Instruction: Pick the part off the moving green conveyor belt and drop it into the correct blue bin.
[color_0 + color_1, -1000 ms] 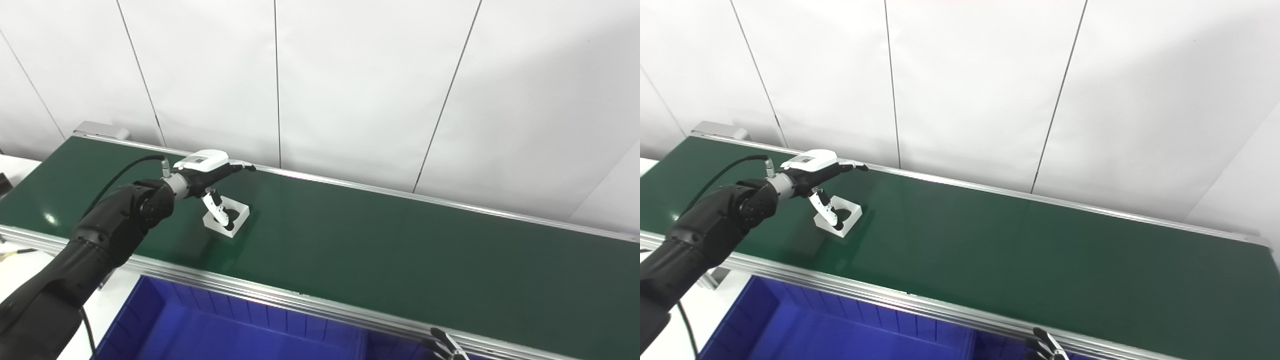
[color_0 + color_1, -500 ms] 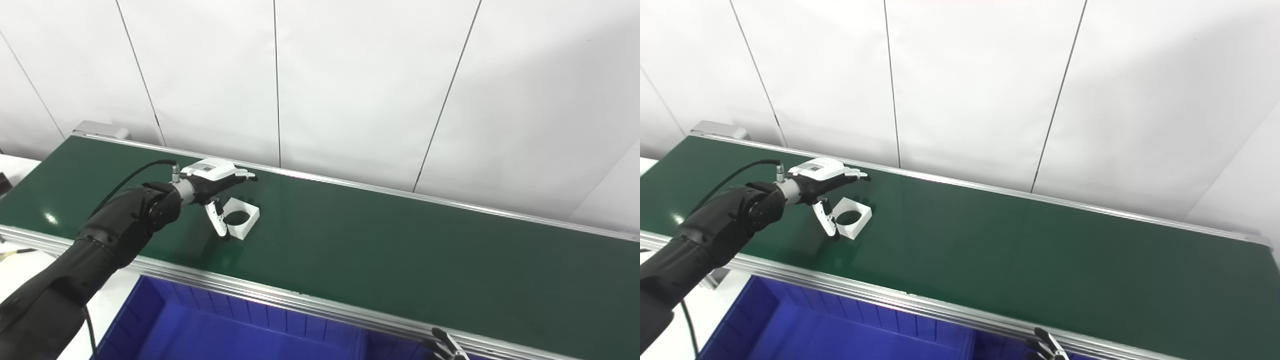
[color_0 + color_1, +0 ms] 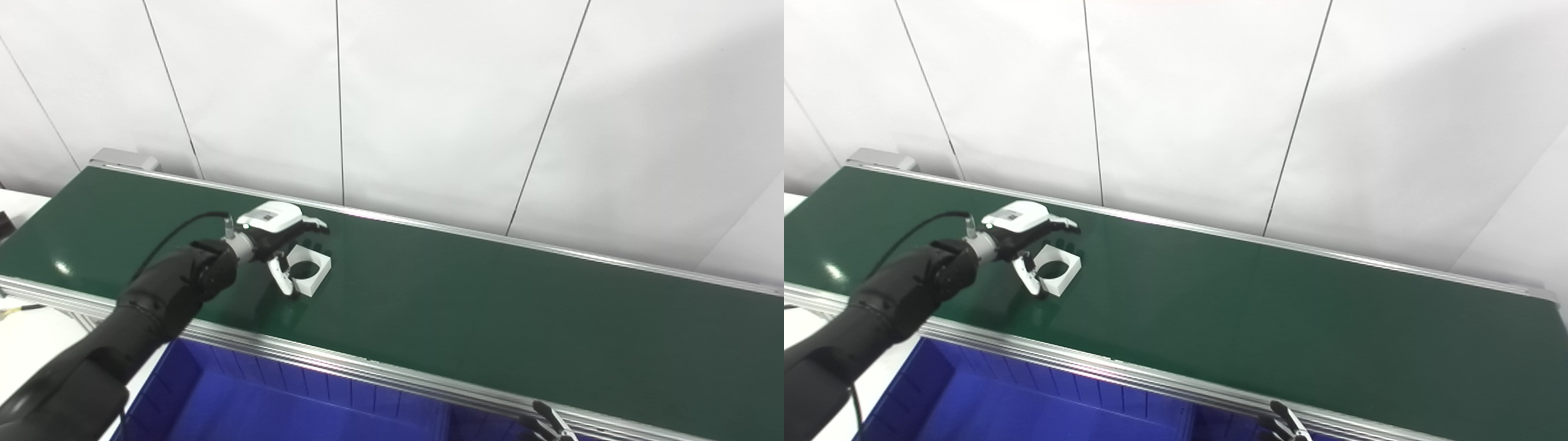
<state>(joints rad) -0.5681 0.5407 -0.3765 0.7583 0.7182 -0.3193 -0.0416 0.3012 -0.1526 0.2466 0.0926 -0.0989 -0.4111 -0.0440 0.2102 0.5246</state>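
Observation:
A white square part with a round hole [image 3: 309, 274] lies flat on the green conveyor belt [image 3: 465, 306], left of the middle. My left hand [image 3: 278, 229] hovers over the part's left side with its fingers spread above it and the thumb [image 3: 283, 280] down at the part's near-left edge; the hand is open around the part, not closed on it. Only the fingertips of my right hand [image 3: 548, 422] show at the bottom edge, and I cannot tell how they stand.
A blue bin [image 3: 275, 404] sits below the belt's near aluminium rail [image 3: 367, 367]. White wall panels stand right behind the belt's far rail [image 3: 551, 248]. A white table [image 3: 24, 324] lies at the far left.
The part has travelled to the right along the belt, and my left hand has followed it rightward, dropping lower over it. The right hand has stayed where it was.

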